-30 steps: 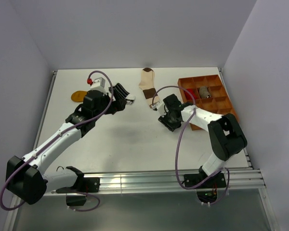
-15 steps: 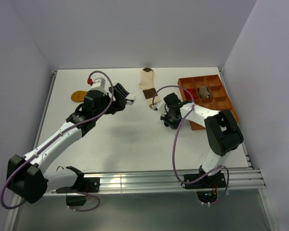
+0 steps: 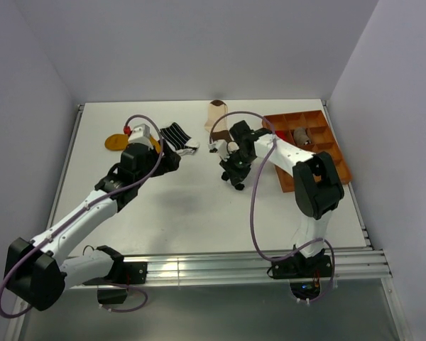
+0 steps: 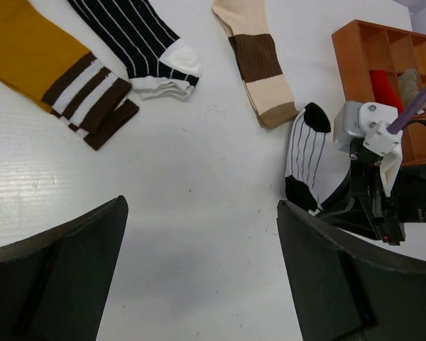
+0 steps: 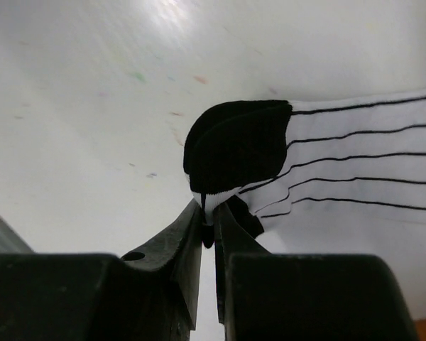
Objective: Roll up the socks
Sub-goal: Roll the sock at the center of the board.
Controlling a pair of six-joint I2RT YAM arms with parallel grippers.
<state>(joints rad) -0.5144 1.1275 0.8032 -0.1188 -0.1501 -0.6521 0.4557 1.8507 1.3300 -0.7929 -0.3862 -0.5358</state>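
Observation:
A white sock with thin black stripes (image 5: 355,142) (image 4: 305,145) lies on the table. My right gripper (image 5: 207,213) (image 3: 231,169) is shut on its black-tipped near end. Most of it is hidden under that arm in the top view, where only black bits of the sock (image 3: 216,145) show. A cream sock with brown bands (image 4: 259,64) (image 3: 216,114), a black sock with white stripes (image 4: 138,35) (image 3: 176,135) and a mustard sock (image 4: 28,50) (image 3: 116,141) lie flat further back. My left gripper (image 4: 200,206) (image 3: 169,158) stands open over bare table, with nothing between its fingers.
The orange-brown compartment tray (image 3: 298,117) (image 4: 348,42) stands at the right. It holds a red item and a greyish rolled bundle. Walls close in the table at the back and both sides.
My right gripper has shut on the white striped sock's end and swung left. My left gripper has drawn back off the black striped sock, which now lies uncovered.

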